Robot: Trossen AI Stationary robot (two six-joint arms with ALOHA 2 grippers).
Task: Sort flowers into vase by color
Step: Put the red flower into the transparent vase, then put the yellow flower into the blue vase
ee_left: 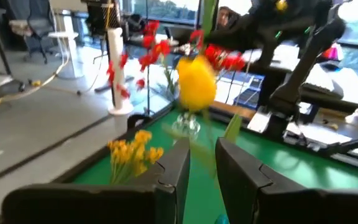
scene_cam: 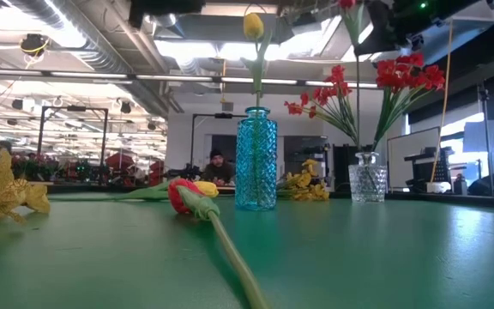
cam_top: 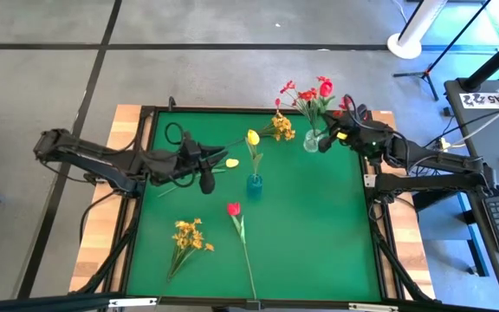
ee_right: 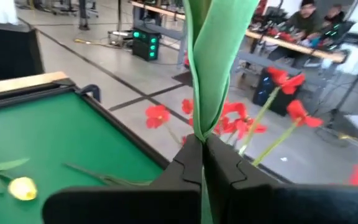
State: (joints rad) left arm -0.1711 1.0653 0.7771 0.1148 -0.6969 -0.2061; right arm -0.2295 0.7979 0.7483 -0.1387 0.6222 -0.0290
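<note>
The right gripper [ee_right: 202, 155] is clamped on a red tulip's [cam_top: 325, 87] stem above the clear vase [cam_top: 312, 140]. The left gripper [ee_left: 201, 165] pinches a yellow tulip's [ee_left: 196, 84] stem beside the blue vase [cam_top: 255, 185].

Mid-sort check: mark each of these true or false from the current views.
1. The blue vase holds a yellow tulip. True.
2. The right gripper is shut on a green stem. True.
3. The clear vase stands empty. False: red flowers are in it.
4. A red tulip lies flat on the green table. True.
5. Every yellow flower is already in a vase. False: a yellow cluster lies on the table near the front-left corner.
</note>
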